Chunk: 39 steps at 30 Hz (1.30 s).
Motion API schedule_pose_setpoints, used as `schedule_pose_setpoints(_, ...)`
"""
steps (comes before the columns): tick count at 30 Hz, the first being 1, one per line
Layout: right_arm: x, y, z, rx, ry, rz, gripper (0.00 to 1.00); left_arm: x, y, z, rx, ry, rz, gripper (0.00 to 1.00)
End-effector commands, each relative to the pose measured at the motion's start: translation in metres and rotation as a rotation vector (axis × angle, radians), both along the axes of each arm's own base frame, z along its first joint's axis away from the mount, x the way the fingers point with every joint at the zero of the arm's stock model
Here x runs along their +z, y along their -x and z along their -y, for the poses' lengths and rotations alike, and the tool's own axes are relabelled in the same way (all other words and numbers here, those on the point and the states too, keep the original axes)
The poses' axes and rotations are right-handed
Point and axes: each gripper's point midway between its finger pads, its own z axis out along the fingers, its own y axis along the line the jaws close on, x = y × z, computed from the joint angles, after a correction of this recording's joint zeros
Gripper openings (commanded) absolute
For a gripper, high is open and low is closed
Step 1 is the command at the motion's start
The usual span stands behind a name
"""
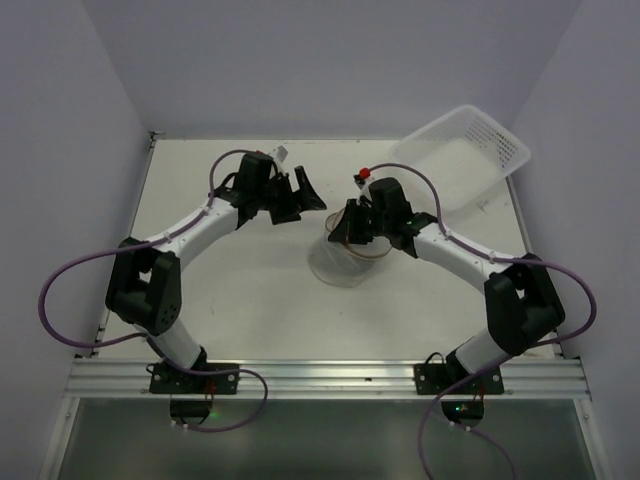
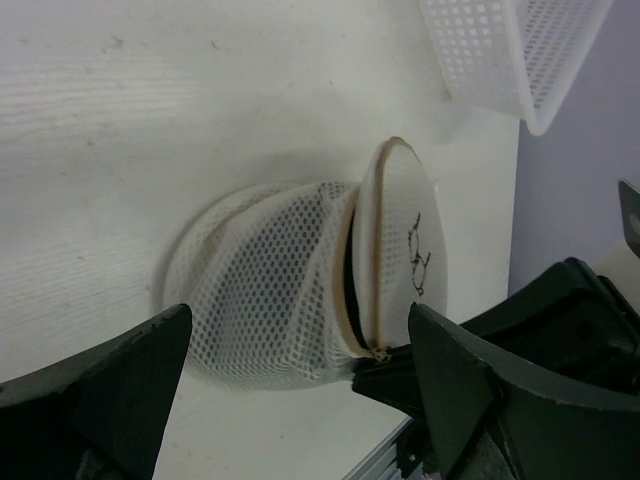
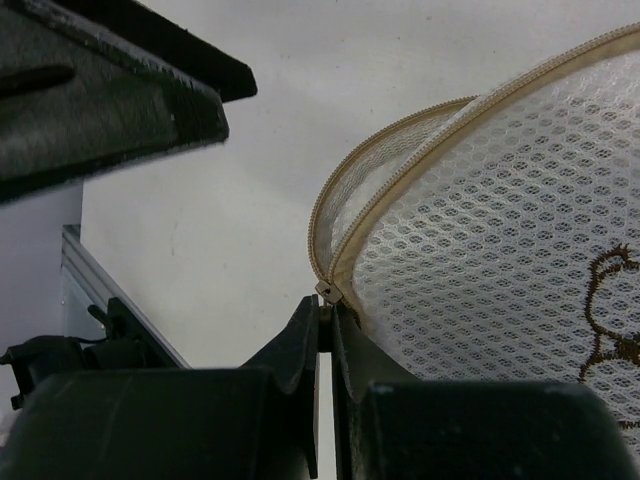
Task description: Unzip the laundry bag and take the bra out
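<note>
The laundry bag (image 1: 343,262) is a round white mesh case with a tan zipper rim, lying mid-table. In the left wrist view the laundry bag (image 2: 270,290) has its lid, with the small black drawing, lifted partly off the body, and a dark slit shows in the gap. The bra is hidden inside. My right gripper (image 1: 341,229) is shut on the zipper pull (image 3: 325,292) at the rim's near edge, seen closely in the right wrist view (image 3: 325,312). My left gripper (image 1: 303,196) is open and empty, just left of the bag and apart from it (image 2: 300,400).
A white perforated plastic basket (image 1: 470,152) sits tilted at the back right, and its corner shows in the left wrist view (image 2: 510,60). The white walls close in the table on three sides. The metal rail (image 1: 320,378) runs along the near edge.
</note>
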Motion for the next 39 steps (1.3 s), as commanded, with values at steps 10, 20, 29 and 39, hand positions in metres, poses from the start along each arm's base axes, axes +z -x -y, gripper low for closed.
schedule_pose_setpoints(10,0.009,0.004,-0.011,0.038,0.022,0.085,0.0,-0.011,0.024,0.058,-0.097,0.067,-0.027,0.8)
schedule_pose_setpoints(20,0.005,0.01,0.003,0.012,0.08,0.105,0.0,-0.028,0.031,0.076,-0.138,0.039,-0.045,0.24)
schedule_pose_setpoints(29,-0.028,0.041,0.053,-0.033,0.201,0.058,0.0,-0.021,0.007,0.03,-0.055,-0.006,0.001,0.0)
schedule_pose_setpoints(39,-0.03,0.037,0.132,-0.21,0.216,0.02,0.0,-0.01,-0.001,-0.002,-0.156,-0.033,0.084,0.0)
